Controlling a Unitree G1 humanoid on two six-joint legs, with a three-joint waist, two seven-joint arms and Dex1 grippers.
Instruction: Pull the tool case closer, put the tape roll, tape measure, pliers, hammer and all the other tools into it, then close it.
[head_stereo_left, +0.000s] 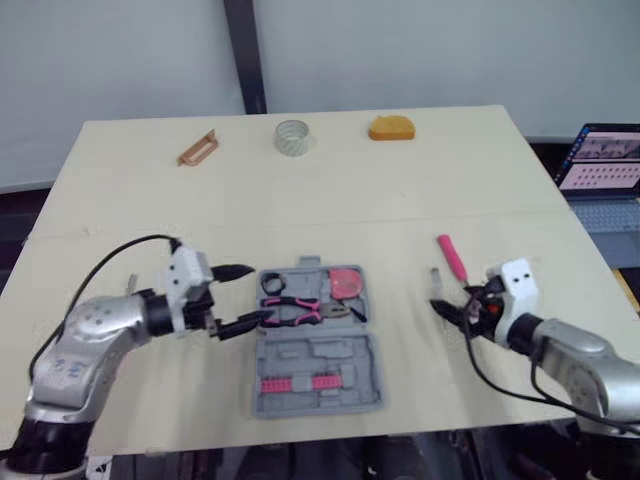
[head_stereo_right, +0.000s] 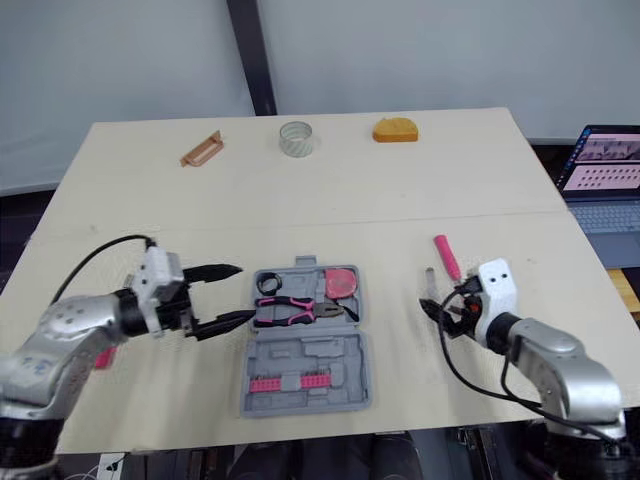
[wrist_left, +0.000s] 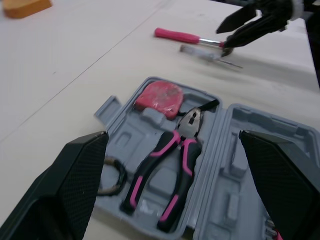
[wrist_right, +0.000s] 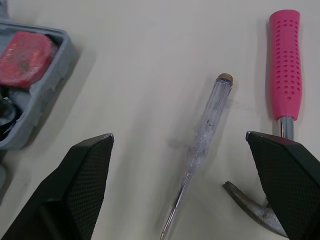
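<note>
The grey tool case lies open near the front edge. In it are pink-handled pliers, a red tape measure, a small black tape roll and pink bits. My left gripper is open at the case's left edge, with nothing held. A pink-handled hammer and a clear tester screwdriver lie on the table to the right of the case. My right gripper is open just above the hammer's head and the screwdriver's tip, holding nothing.
At the table's far side lie a brown clip-like tool, a clear tape roll and an orange object. An open laptop stands off the table's right edge. A seam crosses the tabletop.
</note>
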